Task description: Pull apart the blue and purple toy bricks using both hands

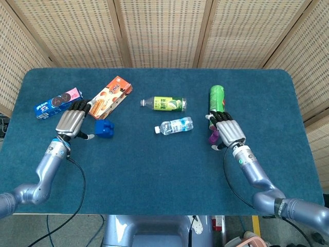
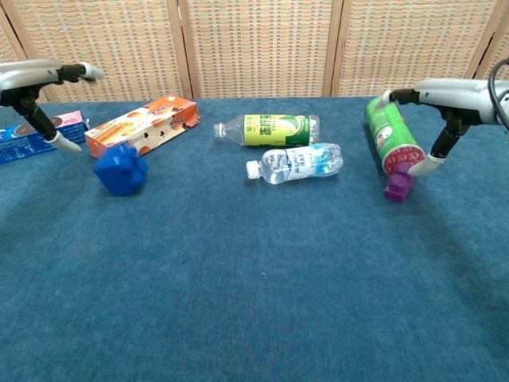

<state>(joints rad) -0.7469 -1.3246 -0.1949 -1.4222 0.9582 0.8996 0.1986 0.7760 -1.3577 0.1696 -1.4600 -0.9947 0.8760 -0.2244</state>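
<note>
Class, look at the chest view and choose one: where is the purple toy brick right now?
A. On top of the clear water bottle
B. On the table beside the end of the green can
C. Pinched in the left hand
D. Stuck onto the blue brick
B: the purple brick sits on the blue table right by the red end of the green can, far from the blue brick.
</note>
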